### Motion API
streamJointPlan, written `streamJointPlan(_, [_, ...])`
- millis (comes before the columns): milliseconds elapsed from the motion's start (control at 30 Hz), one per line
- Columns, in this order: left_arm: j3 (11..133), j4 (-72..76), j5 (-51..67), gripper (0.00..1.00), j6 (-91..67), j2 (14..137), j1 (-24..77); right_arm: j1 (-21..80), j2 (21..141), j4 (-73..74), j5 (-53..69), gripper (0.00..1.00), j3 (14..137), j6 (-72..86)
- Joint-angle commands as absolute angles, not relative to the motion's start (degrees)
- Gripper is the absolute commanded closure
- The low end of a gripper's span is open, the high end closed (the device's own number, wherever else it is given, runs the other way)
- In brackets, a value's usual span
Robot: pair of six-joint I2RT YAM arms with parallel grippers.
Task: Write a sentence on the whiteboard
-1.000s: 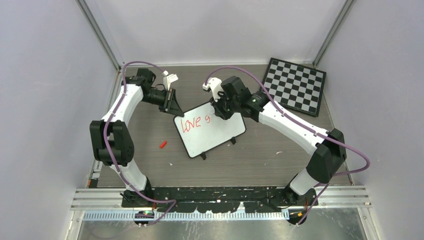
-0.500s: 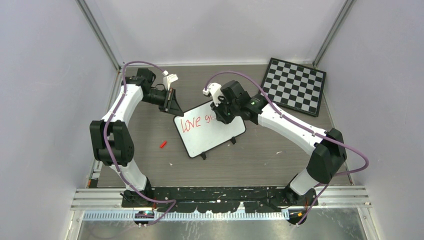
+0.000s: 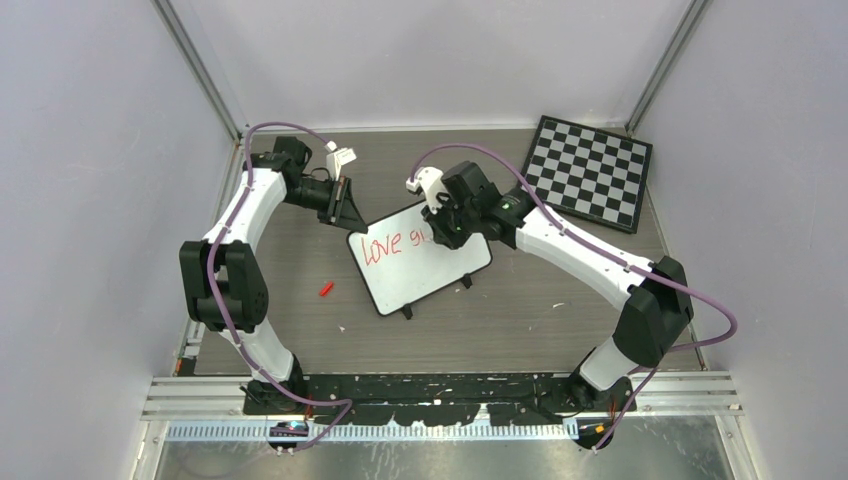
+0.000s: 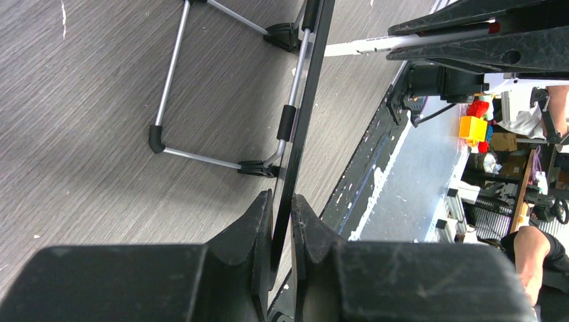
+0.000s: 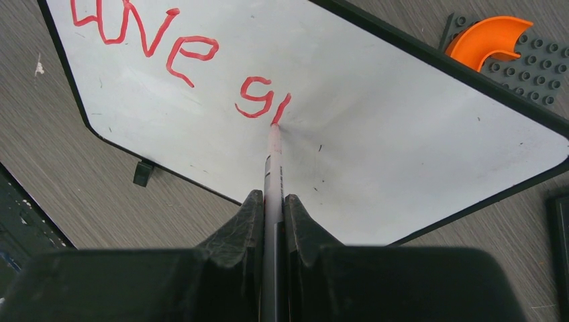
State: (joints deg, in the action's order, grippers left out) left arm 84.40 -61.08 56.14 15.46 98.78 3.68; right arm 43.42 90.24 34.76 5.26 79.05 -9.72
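The whiteboard (image 3: pixel 425 268) lies mid-table, tilted, with red writing (image 3: pixel 384 245) reading "love g" plus one stroke. My left gripper (image 3: pixel 347 213) is shut on the board's far-left edge; the left wrist view shows the black rim (image 4: pixel 302 121) edge-on between the jaws. My right gripper (image 3: pixel 445 228) is shut on a red marker (image 5: pixel 274 171) over the board's upper middle. In the right wrist view the marker tip touches the whiteboard (image 5: pixel 402 134) at the foot of the stroke after the "g" in the sentence (image 5: pixel 258 97).
A chessboard (image 3: pixel 590 170) lies at the back right. A red marker cap (image 3: pixel 326 289) lies on the table left of the board. An orange curved piece (image 5: pixel 486 37) on a grey studded plate shows beyond the board in the right wrist view.
My right gripper has shifted slightly down and toward the front and a new red stroke has appeared after the "g". The left gripper and the board have not moved.
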Motion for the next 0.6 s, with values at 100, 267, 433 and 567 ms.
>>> streamJointPlan(100, [85.61,-60.38,55.04,1.00,14.87,98.51,4.09,41.66,90.12,31.73,4.07,1.00,82.48,-9.74])
streamJointPlan(267, [85.68,-60.38,55.02,1.00,14.88,98.62,4.04,40.89,89.77,31.95,4.42,1.00,82.38,-9.93])
streamJointPlan(433, [85.86,-60.46,55.10,1.00,14.80,98.70,4.06,40.84,88.85,32.96,5.67,1.00,82.30,-10.06])
streamJointPlan(567, [85.87,-60.52,55.19,1.00,14.83,98.62,4.04,40.78,87.04,33.30,6.51,1.00,82.06,-9.87])
